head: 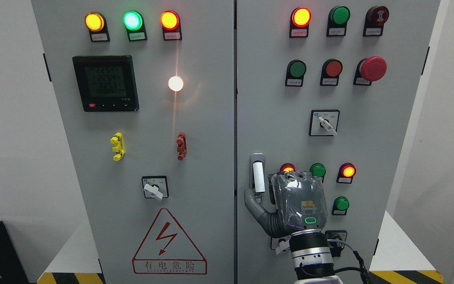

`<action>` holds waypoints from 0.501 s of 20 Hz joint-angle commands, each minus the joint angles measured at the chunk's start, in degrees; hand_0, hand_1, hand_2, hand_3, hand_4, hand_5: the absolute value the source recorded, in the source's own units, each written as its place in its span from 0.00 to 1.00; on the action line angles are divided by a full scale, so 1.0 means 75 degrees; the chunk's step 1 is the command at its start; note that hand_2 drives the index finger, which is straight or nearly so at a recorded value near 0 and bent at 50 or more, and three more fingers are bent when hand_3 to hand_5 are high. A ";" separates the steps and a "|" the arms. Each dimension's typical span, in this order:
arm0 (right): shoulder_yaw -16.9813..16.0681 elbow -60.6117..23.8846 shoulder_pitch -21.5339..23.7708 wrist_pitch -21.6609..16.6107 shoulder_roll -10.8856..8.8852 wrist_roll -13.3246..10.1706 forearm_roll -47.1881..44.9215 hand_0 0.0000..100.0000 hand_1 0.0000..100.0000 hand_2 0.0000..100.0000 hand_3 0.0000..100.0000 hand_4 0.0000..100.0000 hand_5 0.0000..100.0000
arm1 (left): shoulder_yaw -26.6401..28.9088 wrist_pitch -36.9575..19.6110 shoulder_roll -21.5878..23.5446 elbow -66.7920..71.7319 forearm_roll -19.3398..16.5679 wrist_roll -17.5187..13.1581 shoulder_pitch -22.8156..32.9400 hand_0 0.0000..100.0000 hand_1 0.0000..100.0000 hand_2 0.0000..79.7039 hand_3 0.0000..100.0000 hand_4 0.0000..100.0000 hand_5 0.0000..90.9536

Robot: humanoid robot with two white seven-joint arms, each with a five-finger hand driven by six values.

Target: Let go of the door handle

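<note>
Right robot hand point(290, 201) beside door handle point(258, 176), thumb under it; can't tell if grasping. Release prob. not finished.

The right hand point(290, 201) sits beside the white door handle point(258, 176), thumb just under it.

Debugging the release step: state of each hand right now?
Right hand: at the door handle, thumb under it; whether it grips cannot be told.
Left hand: not in view.
</note>
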 commanded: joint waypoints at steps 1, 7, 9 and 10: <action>0.0009 0.0113 -0.0032 0.0055 0.0008 -0.0049 0.0000 0.30 0.34 0.94 1.00 1.00 1.00 | 0.0000 0.0003 0.0000 0.0223 -0.0001 0.0006 -0.0199 0.12 0.56 0.00 0.00 0.00 0.00; 0.0009 0.0113 -0.0067 0.0056 0.0008 -0.0049 0.0000 0.33 0.35 0.94 1.00 1.00 1.00 | 0.0000 0.0003 0.0000 0.0223 -0.0001 0.0006 -0.0199 0.12 0.56 0.00 0.00 0.00 0.00; 0.0009 0.0113 -0.0067 0.0056 0.0008 -0.0061 0.0000 0.34 0.35 0.94 1.00 1.00 1.00 | 0.0000 0.0003 0.0000 0.0223 -0.0001 0.0006 -0.0199 0.12 0.56 0.00 0.00 0.00 0.00; 0.0009 0.0113 -0.0067 0.0056 0.0008 -0.0061 0.0000 0.35 0.35 0.94 1.00 1.00 1.00 | 0.0000 0.0003 0.0000 0.0223 -0.0001 0.0006 -0.0199 0.12 0.56 0.00 0.00 0.00 0.00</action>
